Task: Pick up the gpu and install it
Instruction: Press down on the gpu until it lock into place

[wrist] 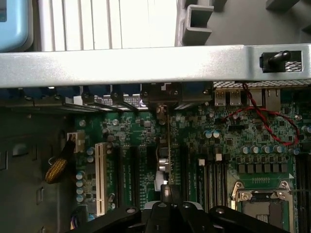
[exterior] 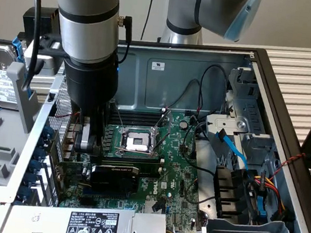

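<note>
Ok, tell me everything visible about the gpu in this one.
The gpu is a green card with a black fan block on one face, standing on edge across the motherboard just below the CPU socket. The shut gripper is at its top edge near the case's rear wall. Seen from the wrist, it appears edge-on.

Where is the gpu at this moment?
In the exterior view, the gpu stands on edge on the motherboard inside the case, just below the CPU socket and under the gripper.
</note>
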{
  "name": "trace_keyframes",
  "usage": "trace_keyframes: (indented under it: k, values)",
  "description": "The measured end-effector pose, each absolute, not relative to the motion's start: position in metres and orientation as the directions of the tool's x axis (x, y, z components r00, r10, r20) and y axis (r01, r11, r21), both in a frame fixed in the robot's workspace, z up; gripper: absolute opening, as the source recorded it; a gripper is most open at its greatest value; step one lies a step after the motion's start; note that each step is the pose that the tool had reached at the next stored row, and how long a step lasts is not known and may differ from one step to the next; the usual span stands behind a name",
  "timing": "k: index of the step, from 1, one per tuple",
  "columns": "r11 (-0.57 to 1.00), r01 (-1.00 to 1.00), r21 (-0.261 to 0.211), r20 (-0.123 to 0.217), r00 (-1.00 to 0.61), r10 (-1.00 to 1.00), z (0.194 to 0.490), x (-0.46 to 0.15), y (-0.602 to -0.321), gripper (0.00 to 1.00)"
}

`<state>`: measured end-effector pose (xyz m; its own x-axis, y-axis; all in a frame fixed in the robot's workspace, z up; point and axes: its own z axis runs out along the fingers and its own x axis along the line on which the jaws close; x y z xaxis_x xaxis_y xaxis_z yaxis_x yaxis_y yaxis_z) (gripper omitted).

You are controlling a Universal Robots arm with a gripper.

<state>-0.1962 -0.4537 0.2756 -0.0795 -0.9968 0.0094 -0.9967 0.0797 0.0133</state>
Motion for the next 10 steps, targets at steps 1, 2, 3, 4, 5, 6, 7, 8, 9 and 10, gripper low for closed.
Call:
trace_keyframes:
  k: [1,2,3,4,5,6,7,8,9,10]
  values:
    - [0.080,-0.997,0.013,0.009,-0.079,-0.997,0.2754,-0.1963,-0.4537,0.11]
    - [0.080,-0.997,0.012,0.009,-0.080,-0.997,0.2752,-0.1966,-0.4537,0.11]
    - [0.080,-0.997,0.012,0.009,-0.080,-0.997,0.2749,-0.1967,-0.4536,0.11]
    - [0.080,-0.997,0.011,0.009,-0.079,-0.997,0.2746,-0.1968,-0.4536,0.11]
    - [0.080,-0.997,0.011,0.009,-0.080,-0.997,0.2743,-0.1971,-0.4536,0.11]
    - [0.080,-0.997,0.010,0.009,-0.080,-0.997,0.2739,-0.1974,-0.4536,0.11]
    - [0.080,-0.997,0.010,0.009,-0.080,-0.997,0.2736,-0.1977,-0.4536,0.11]
    - [0.080,-0.997,0.009,0.009,-0.080,-0.997,0.2732,-0.1978,-0.4536,0.11]
    - [0.080,-0.997,0.009,0.009,-0.080,-0.997,0.2728,-0.1980,-0.4536,0.11]
    - [0.080,-0.997,0.009,0.009,-0.080,-0.997,0.2726,-0.1981,-0.4536,0.11]
